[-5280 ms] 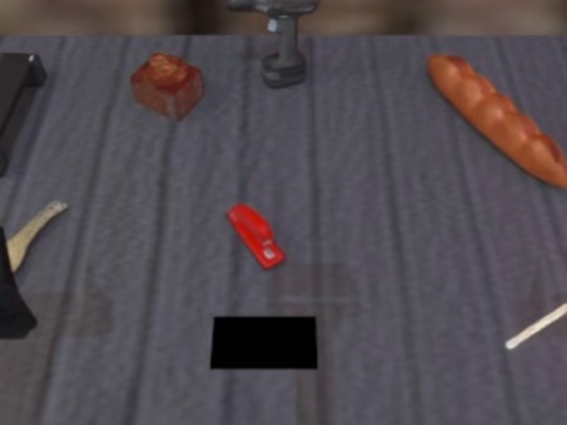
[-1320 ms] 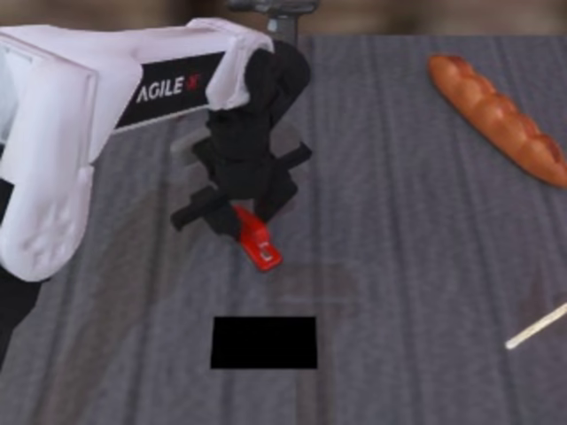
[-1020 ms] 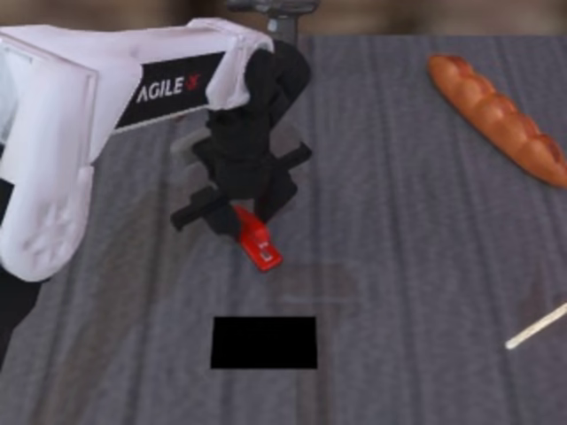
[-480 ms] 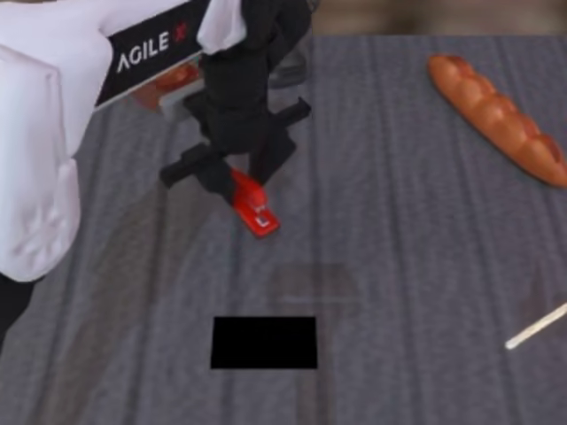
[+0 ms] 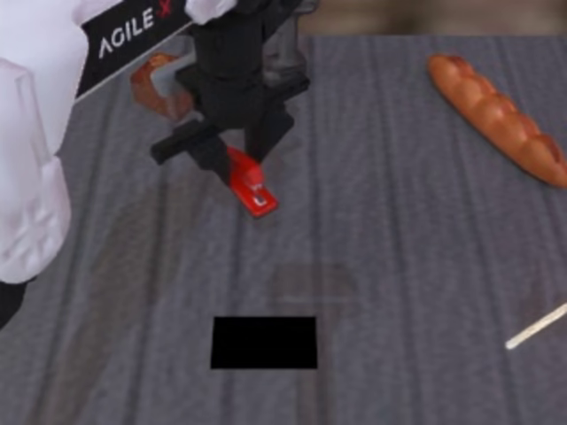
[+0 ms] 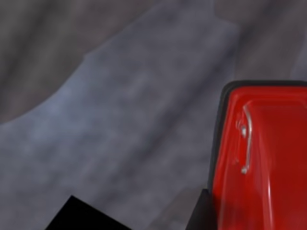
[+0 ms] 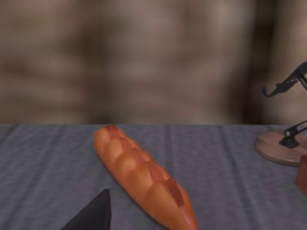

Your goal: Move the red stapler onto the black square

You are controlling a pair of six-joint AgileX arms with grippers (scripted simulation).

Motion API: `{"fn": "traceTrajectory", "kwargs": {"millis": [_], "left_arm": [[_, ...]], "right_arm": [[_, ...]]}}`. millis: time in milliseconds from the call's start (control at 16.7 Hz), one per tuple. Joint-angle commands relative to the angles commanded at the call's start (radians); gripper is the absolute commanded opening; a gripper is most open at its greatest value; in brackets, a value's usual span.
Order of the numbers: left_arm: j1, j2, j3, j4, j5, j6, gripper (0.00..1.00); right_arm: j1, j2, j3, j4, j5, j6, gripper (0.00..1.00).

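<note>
My left gripper (image 5: 232, 164) is shut on the red stapler (image 5: 252, 187), gripping its far end, and holds it above the grey cloth. The stapler's free end with the silver mark points toward the near right. In the left wrist view the glossy red stapler (image 6: 264, 158) fills one side, with a dark finger (image 6: 204, 213) against it. The black square (image 5: 264, 343) lies flat on the cloth nearer the front edge, well apart from the stapler. A corner of the black square (image 6: 79, 218) shows in the left wrist view. My right arm is out of the top view; one dark fingertip (image 7: 96, 215) shows in its wrist view.
A long bread loaf (image 5: 500, 115) lies at the far right, and the bread loaf (image 7: 144, 177) also shows in the right wrist view. A dark-red cube (image 5: 152, 80) and a grey drill (image 5: 288, 57) are partly hidden behind my left arm. A thin pale stick (image 5: 536, 328) lies at the right edge.
My left arm came in and closed on the stapler. Over the last second it has lifted the stapler and carried it toward the far side.
</note>
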Motion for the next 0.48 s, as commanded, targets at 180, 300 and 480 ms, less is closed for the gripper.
{"fn": "traceTrajectory", "kwargs": {"millis": [180,300,480], "left_arm": [[-0.013,-0.025,-0.038,0.012,0.000,-0.066,0.00],[-0.030,-0.063,-0.094,0.031,0.001,-0.163,0.00],[-0.063,-0.145,-0.218,0.069,0.002,-0.385,0.00]], "right_arm": [[0.000,0.000,0.000,0.000,0.000,0.000,1.00],[0.000,0.000,0.000,0.000,0.000,0.000,1.00],[0.000,0.000,0.000,0.000,0.000,0.000,1.00]]}}
